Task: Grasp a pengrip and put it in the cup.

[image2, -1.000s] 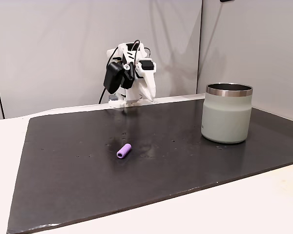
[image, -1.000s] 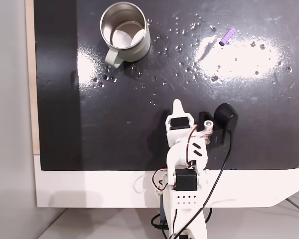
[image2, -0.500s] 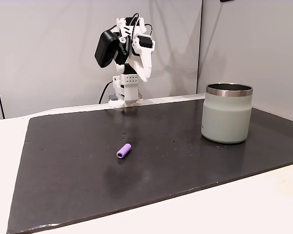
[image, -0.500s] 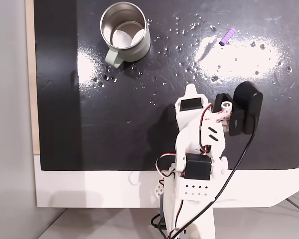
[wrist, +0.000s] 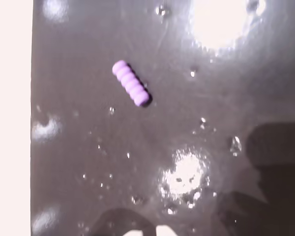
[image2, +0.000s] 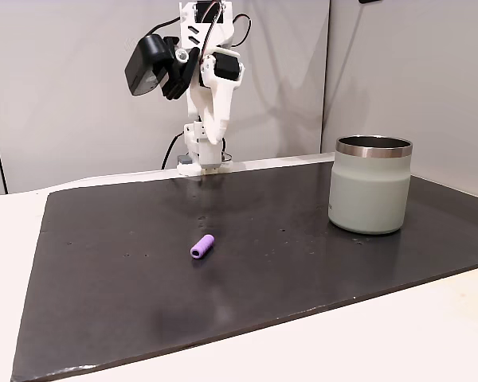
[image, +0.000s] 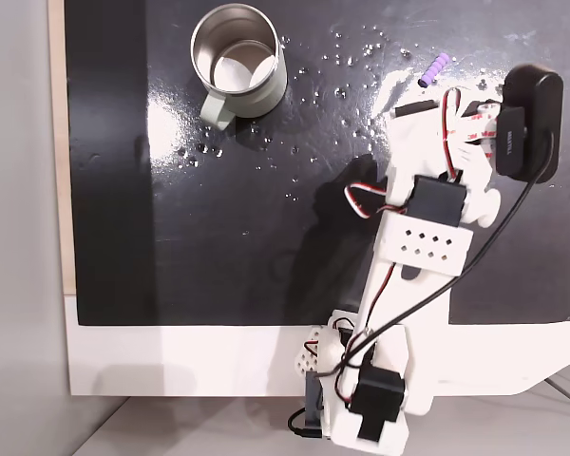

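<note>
I'm not seeing anything readable from my end. I'm looking over the white arm (image: 423, 228), the cup (image2: 370, 185) and the black mat (image2: 303, 263), and none of them is showing a legible label, brand, number or sign. Any marks on the servos are coming through too small and blurry to read.

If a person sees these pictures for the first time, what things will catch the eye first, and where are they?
The white arm stands out, raised high above the far edge of the black mat in a fixed view. Next comes the sage-green cup, upright at the mat's right side. Last, the tiny purple pengrip lies alone near the mat's middle, apart from both.
</note>
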